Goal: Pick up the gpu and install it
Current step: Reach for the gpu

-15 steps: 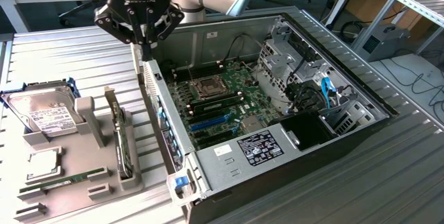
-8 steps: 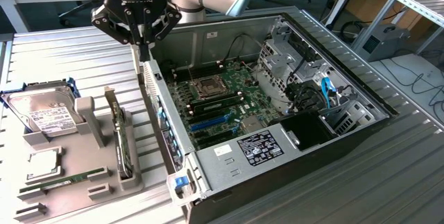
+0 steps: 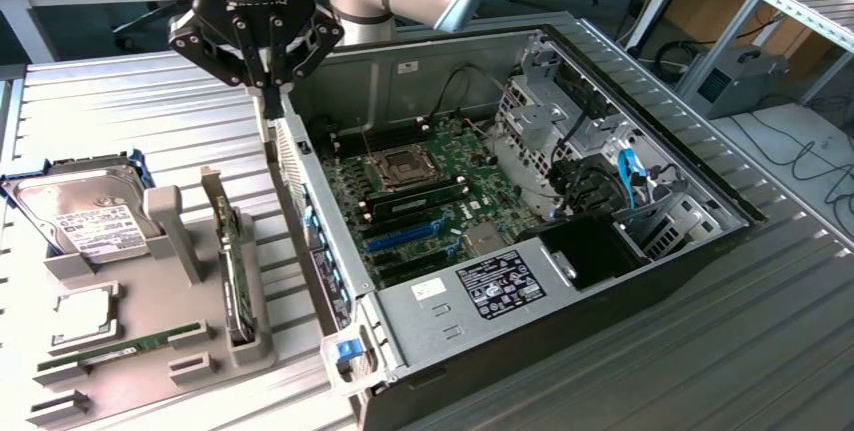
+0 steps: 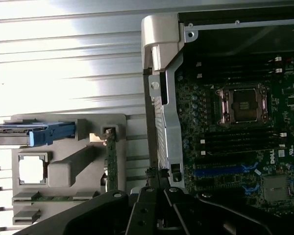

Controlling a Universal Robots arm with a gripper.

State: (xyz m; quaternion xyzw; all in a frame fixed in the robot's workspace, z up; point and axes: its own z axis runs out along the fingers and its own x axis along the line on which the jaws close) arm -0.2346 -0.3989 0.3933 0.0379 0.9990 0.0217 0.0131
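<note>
Closed pincer [image 3: 272,101] over case wall [image 3: 302,186], gpu [image 3: 235,269] upright in tray [image 3: 150,356]

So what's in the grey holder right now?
The grey holder carries a hard drive, CPU, RAM stick, and the gpu on edge in a slot; slot walls hide its lower edge.

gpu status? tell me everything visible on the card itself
The gpu, a thin flat rectangular card, stands on its long edge in a slot of the grey plastic fixture tray, to the exterior view's left of the open black computer case. Its face looks dark in the exterior view, green circuit board in the wrist view. A silver metal bracket rises at one end. Only the tray touches it; the black pincer is apart, above the case wall.
</note>
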